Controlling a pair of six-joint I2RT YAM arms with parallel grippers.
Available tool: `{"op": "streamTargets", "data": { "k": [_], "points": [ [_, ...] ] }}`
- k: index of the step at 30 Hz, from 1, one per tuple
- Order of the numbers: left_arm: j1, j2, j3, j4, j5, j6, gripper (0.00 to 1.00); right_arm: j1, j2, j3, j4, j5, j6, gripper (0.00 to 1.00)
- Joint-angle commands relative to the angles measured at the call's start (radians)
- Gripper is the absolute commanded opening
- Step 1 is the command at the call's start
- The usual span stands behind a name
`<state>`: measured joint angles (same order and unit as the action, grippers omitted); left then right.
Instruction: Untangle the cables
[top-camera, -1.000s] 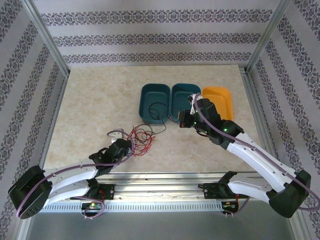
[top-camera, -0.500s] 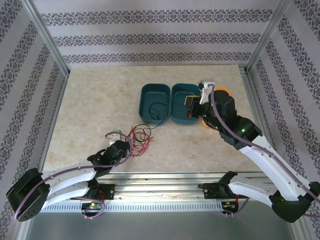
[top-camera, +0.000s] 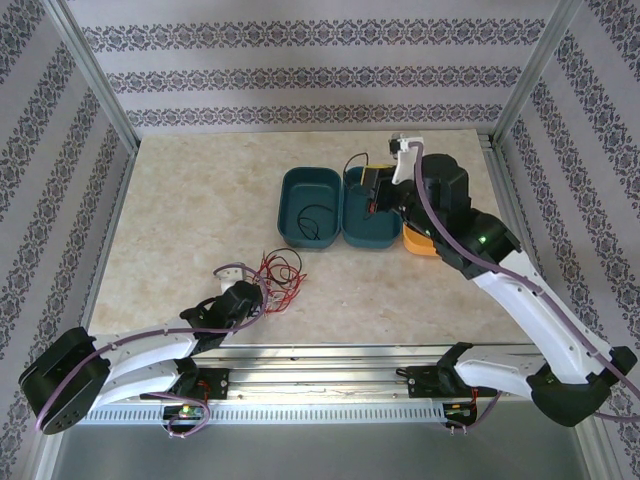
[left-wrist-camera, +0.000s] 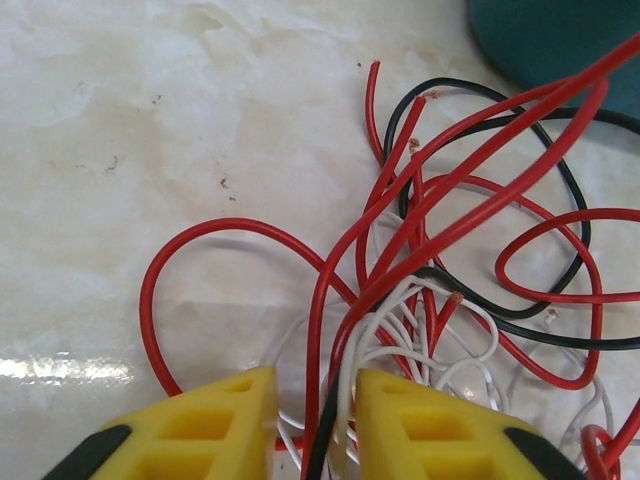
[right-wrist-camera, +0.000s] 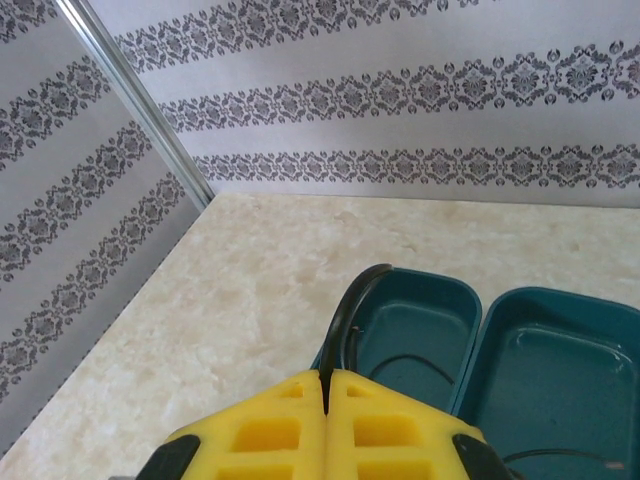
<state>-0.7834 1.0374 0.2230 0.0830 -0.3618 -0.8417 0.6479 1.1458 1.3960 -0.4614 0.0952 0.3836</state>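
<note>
Left end effector: at the bottom edge of my left wrist view, low over the bench. Its yellow fingers stand slightly apart, released rather than clamped, with a sliver of space beside the strands in the gap.
Strands in that gap: a red one, a black one and some white ones run up between the fingers from the bottom edge.
Tangle of cables: red, black and white wires looped over one another, filling the centre and right of the left wrist view, lying on the bench. From above the tangle sits lower centre-left of the frame, just ahead of the left end effector and close to the left-hand teal bin.
Right end effector: bottom centre of my right wrist view, yellow fingers pressed flat together, clenched on the black cable.
Black cable: rises from the seam between my fingers and curves up and to the right in a short arc. From above it shows as a thin loop in the upper centre of the frame, just above the teal bins in the picture.
Left-hand teal bin: centre of the overhead frame, with another thin black wire curled on its floor.
Right-hand teal bin: side by side against the first, my right arm hanging over it.
Orange bin: just right of the teal pair, mostly hidden by my right arm.
</note>
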Motion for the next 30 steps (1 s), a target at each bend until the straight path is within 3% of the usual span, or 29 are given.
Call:
{"op": "streamTargets", "data": {
  "k": [1,7,10,14,25,30],
  "points": [
    [0.006,0.007,0.026,0.023,0.015,0.006,0.33,-0.021,0.063,0.052,0.024,-0.033,-0.029,0.00],
    [0.006,-0.017,0.052,0.006,0.049,0.024,0.63,-0.052,0.205,0.154,0.059,-0.095,-0.036,0.00],
    [0.006,-0.048,0.062,-0.017,0.055,0.029,0.72,-0.060,0.280,0.221,0.068,-0.103,-0.043,0.00],
    [0.006,-0.101,0.067,-0.045,0.051,0.036,1.00,-0.067,0.373,0.291,0.079,-0.090,-0.046,0.00],
    [0.006,-0.219,0.091,-0.143,0.009,0.034,0.99,-0.080,0.608,0.473,0.085,-0.081,-0.055,0.00],
    [0.006,-0.254,0.122,-0.218,0.006,0.034,0.99,-0.084,0.669,0.469,0.078,-0.092,-0.047,0.00]
  ]
}}
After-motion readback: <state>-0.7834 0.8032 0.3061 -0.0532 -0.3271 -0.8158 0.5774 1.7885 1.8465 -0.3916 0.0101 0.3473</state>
